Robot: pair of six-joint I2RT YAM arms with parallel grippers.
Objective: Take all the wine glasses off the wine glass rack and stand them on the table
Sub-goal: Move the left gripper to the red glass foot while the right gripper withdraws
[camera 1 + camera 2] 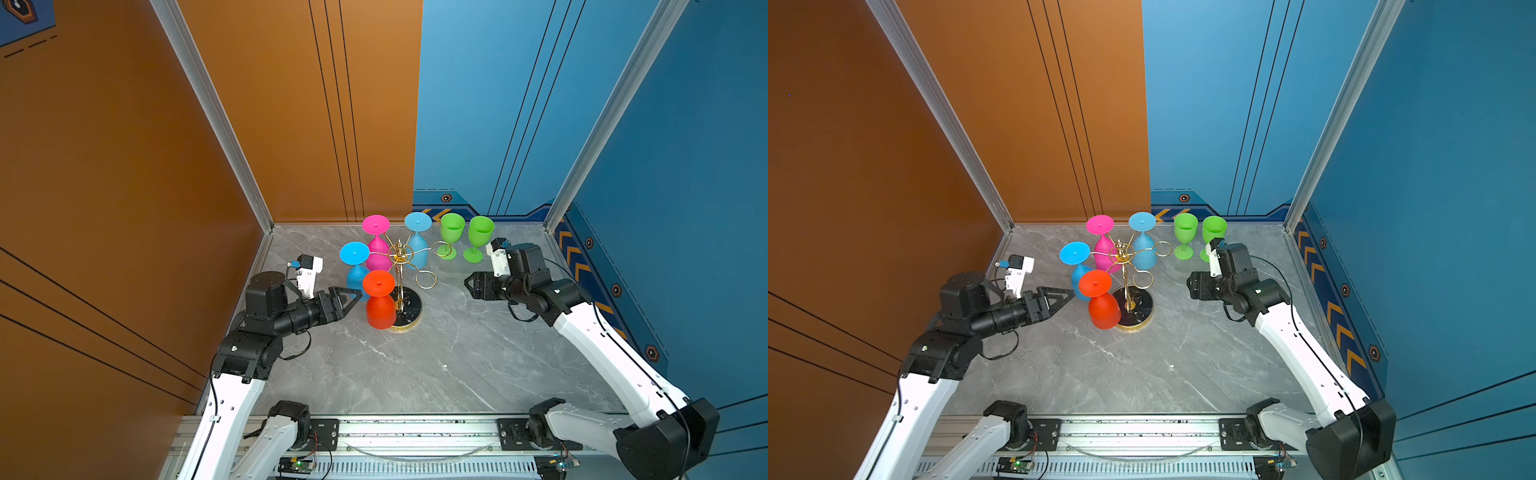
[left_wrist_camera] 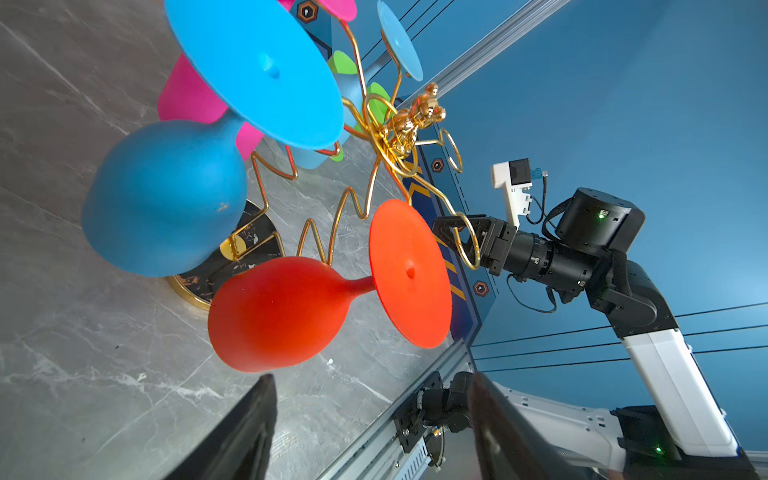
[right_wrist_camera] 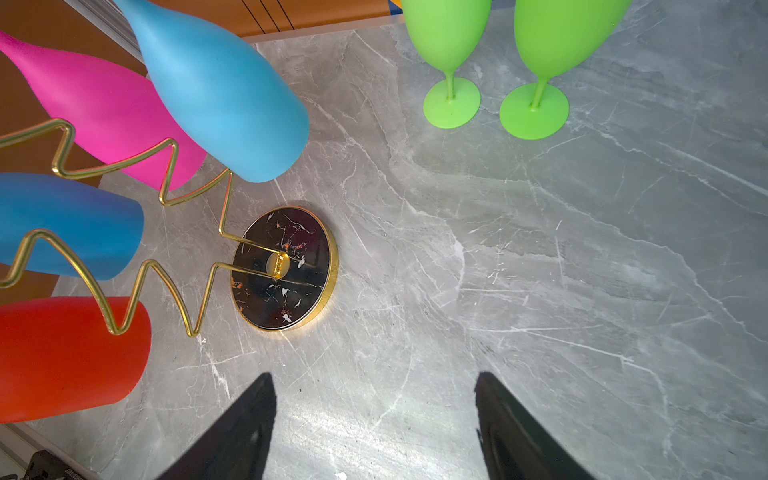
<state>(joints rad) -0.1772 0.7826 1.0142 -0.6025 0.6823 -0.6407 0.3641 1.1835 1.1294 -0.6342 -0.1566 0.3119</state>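
The wine glass rack, gold wire on a round black base, stands at mid-table. Upside down from its arms hang a red wine glass, a blue one, a pink one and a light blue one. My left gripper is open and holds nothing. Its tips sit just left of the red glass, level with its stem. My right gripper is open and holds nothing, hovering right of the rack.
Two green glasses stand upright on the grey marble table at the back right, near the right arm's wrist. Two rack loops on the right side carry nothing. Orange and blue walls close in the back and sides.
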